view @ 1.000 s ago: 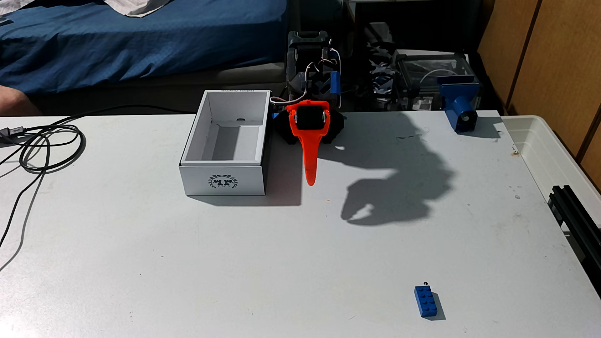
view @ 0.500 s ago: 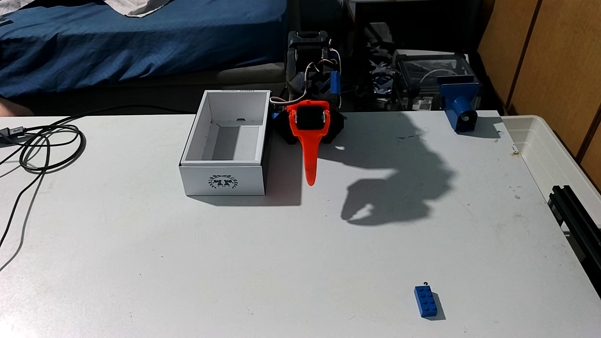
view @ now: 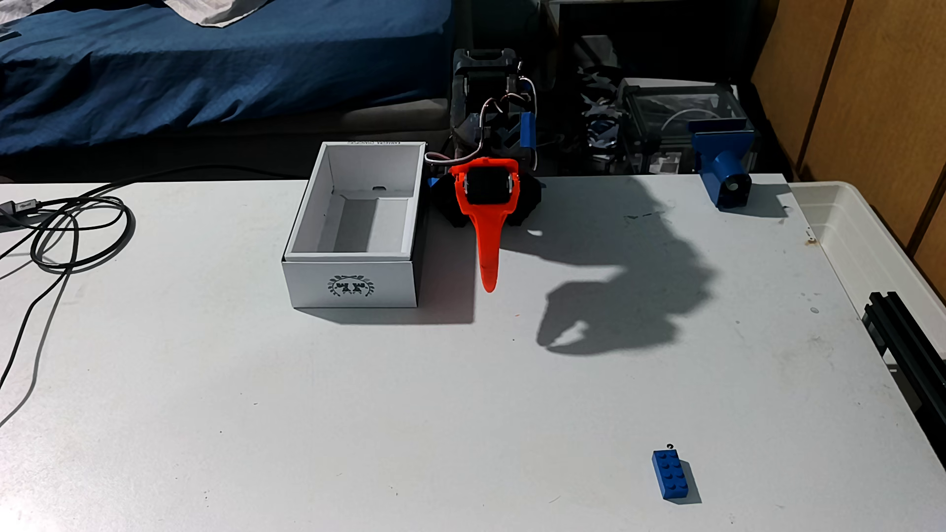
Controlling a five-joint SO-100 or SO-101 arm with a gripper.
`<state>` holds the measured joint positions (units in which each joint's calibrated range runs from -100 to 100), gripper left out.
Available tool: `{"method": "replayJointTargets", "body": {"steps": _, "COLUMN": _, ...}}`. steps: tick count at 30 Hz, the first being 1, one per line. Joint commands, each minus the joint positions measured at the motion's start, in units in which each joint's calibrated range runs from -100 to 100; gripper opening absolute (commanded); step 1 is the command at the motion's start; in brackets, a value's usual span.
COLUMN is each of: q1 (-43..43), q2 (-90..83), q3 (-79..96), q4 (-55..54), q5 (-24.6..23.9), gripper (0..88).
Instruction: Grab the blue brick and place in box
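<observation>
box (view: 353, 286) far-centre on table (view: 307, 409) | gripper (view: 489, 284) just right of box | brick (view: 670, 474) near-right, well apart | cables (view: 61, 230) far-left

Bright, hard light from the left throws sharp, dark shadows rightward across the white table (view: 358, 409); the background stays dim, focus crisp.

- A white table (view: 358, 409) carries everything else; it is scuffed and speckled.
- A loop of black cable (view: 77, 230) lies at the table's far left.
- A blue mount (view: 724, 169) stands at the table's far right corner.
- A white plastic bin (view: 870, 245) sits just beside the table's right edge.
- A black rail (view: 906, 348) lies at the table's right edge, nearer the camera than the bin.
- A blue bedspread (view: 205, 66) lies beyond the table's far left edge.
</observation>
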<state>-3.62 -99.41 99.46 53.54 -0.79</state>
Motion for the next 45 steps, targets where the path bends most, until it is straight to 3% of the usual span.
{"method": "replayJointTargets", "body": {"steps": 1, "q1": 0.64, "q2": -0.59, "q3": -0.53, "q4": -0.24, "q5": 0.29, "gripper": 0.8}}
{"method": "replayJointTargets", "body": {"steps": 16, "q1": 0.12, "q2": -0.59, "q3": -0.71, "q4": -0.15, "q5": -0.97, "gripper": 0.8}}
{"method": "replayJointTargets", "body": {"steps": 23, "q1": -0.02, "q2": -0.34, "q3": -8.25, "q4": 0.54, "q5": -13.44, "gripper": 0.8}}
{"method": "replayJointTargets", "body": {"steps": 34, "q1": -1.21, "q2": 1.52, "q3": -22.62, "q4": 6.91, "q5": -23.76, "gripper": 0.8}}
{"method": "replayJointTargets", "body": {"steps": 45, "q1": -0.99, "q2": 37.89, "q3": -50.66, "q4": 20.96, "q5": -29.65, "gripper": 0.8}}
